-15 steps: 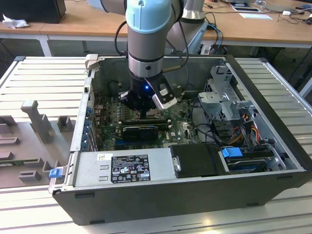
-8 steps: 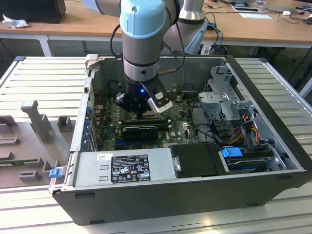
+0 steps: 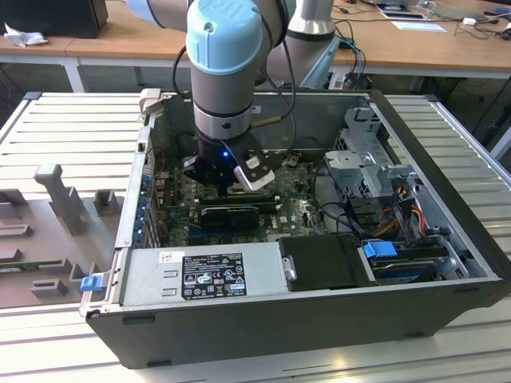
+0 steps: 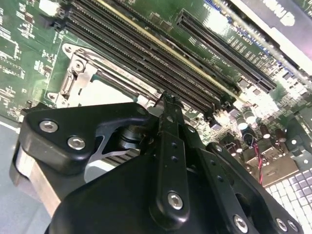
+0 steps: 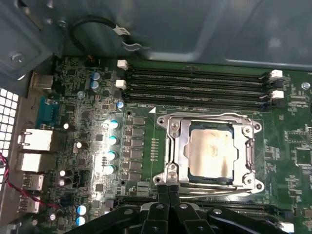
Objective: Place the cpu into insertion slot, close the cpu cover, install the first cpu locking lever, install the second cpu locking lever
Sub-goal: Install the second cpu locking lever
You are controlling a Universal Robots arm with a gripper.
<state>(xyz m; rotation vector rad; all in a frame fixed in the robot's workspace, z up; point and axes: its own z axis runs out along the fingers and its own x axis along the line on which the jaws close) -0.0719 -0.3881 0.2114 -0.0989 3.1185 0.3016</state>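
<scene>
In the first wrist view the cpu [image 5: 209, 151] lies flat in the insertion slot [image 5: 171, 171], its silver top showing through the cut-out. The cpu cover [image 5: 246, 146] is folded down around it. A thin metal locking lever [image 5: 214, 187] runs along the socket edge nearest my fingers. My gripper [image 5: 168, 188] is shut, its two black fingers pressed side by side, with their tips right at that edge by the socket corner. The second wrist view shows the gripper [image 4: 168, 98] from behind, its tips just past the slot's metal rim [image 4: 78, 68]. In the exterior view the gripper [image 3: 238, 183] reaches down into the computer case.
Long black memory slots [image 5: 195, 87] lie on the far side of the socket, and more run under my fingers. The case wall [image 3: 447, 175], drive cage [image 3: 363, 159], cables and power supply [image 3: 204, 275] surround the board. Grey fixtures [image 3: 56, 199] stand on the table at the exterior view's left.
</scene>
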